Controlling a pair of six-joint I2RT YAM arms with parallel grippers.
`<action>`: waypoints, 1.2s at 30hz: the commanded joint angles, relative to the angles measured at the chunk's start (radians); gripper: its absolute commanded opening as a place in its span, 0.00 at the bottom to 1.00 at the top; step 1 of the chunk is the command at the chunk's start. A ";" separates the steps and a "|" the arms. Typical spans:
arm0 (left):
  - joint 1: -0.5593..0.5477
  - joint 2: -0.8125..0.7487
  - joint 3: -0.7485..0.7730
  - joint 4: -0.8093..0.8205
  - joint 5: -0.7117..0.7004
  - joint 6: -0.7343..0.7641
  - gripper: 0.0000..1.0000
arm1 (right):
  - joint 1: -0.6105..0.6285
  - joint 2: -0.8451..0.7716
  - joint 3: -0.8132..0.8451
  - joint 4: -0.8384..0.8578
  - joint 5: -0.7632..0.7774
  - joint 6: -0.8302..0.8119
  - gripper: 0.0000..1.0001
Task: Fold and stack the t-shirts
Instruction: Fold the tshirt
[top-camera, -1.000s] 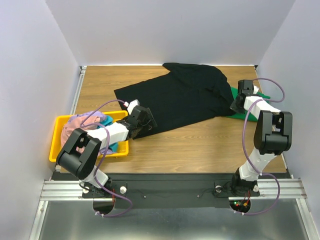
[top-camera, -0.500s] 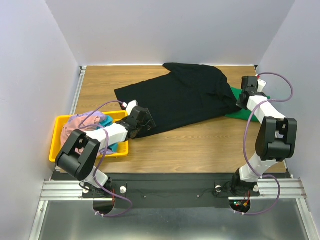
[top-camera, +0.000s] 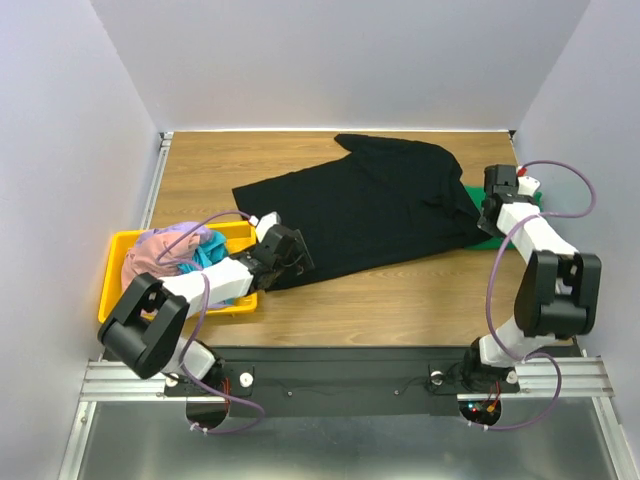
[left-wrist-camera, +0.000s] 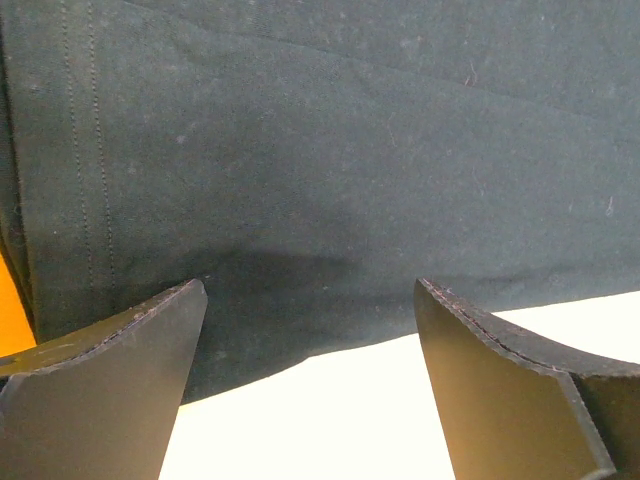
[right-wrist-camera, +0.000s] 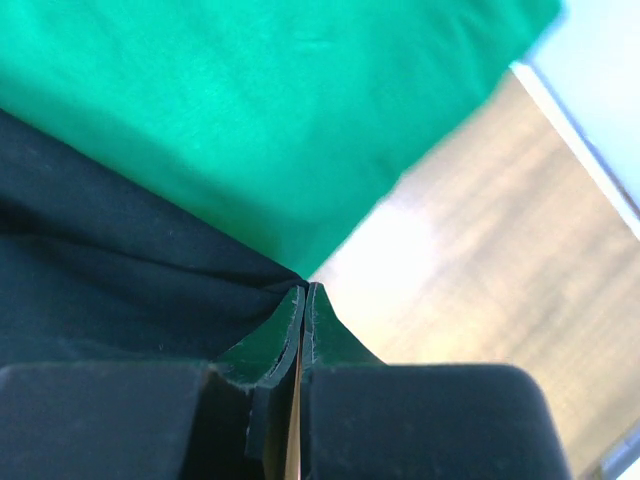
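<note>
A large black t-shirt (top-camera: 370, 200) lies spread flat across the wooden table, over part of a green t-shirt (top-camera: 474, 194) at the right. My right gripper (top-camera: 489, 212) is shut on the black shirt's right edge. In the right wrist view its fingers (right-wrist-camera: 303, 290) pinch a point of black cloth (right-wrist-camera: 110, 260) next to the green tee (right-wrist-camera: 280, 110). My left gripper (top-camera: 292, 258) is at the shirt's near-left hem. In the left wrist view it (left-wrist-camera: 305, 298) is open, with the black hem (left-wrist-camera: 350, 150) between and beyond the fingers.
A yellow bin (top-camera: 112, 285) stands at the near left and holds a pink tee (top-camera: 150, 250), a lavender one (top-camera: 195, 235) and a teal one (top-camera: 205, 255). Walls close in the table at the left, back and right.
My right gripper has moved right and drawn the black shirt's right side along over the green tee. My left gripper has shifted a little nearer along the hem.
</note>
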 joint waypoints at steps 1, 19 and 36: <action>-0.051 -0.039 -0.089 -0.245 0.047 -0.058 0.98 | -0.021 -0.143 -0.019 -0.095 0.113 0.052 0.00; -0.137 -0.244 0.011 -0.400 -0.020 -0.051 0.98 | -0.024 -0.177 -0.026 -0.192 0.115 0.052 0.73; -0.032 -0.200 0.187 -0.221 -0.085 0.094 0.99 | 0.299 -0.039 0.091 -0.052 -0.223 -0.147 0.90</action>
